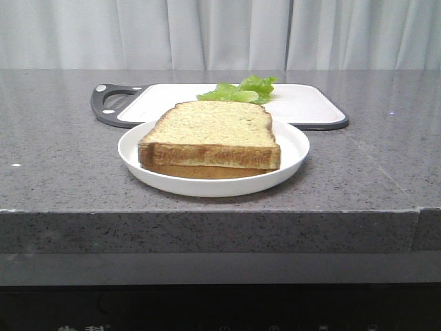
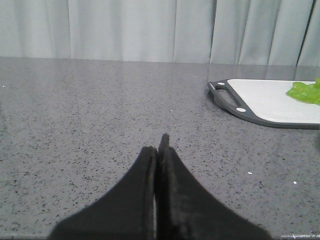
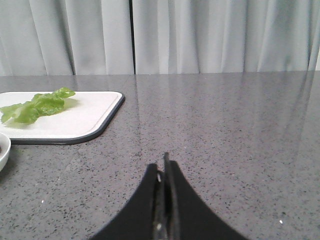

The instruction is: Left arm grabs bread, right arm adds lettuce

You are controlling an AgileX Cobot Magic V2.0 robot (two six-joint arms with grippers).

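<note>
The bread (image 1: 213, 134), a thick tan slice with a dark brown crust, lies on top of a thinner, paler slice (image 1: 200, 170) in a white plate (image 1: 293, 148) near the table's front edge. Behind it the ruffled green lettuce (image 1: 241, 90) (image 2: 306, 92) (image 3: 35, 106) rests on a white cutting board (image 1: 303, 103). Neither arm shows in the front view. My left gripper (image 2: 159, 145) is shut and empty over bare counter, left of the board. My right gripper (image 3: 162, 164) is shut and empty over the counter, right of the board.
The cutting board (image 2: 265, 102) (image 3: 75, 120) has a dark grey rim and a handle at its left end. The plate's rim (image 3: 4, 150) just enters the right wrist view. A grey speckled counter (image 1: 62, 158) runs to a pale curtain (image 1: 220, 31) behind.
</note>
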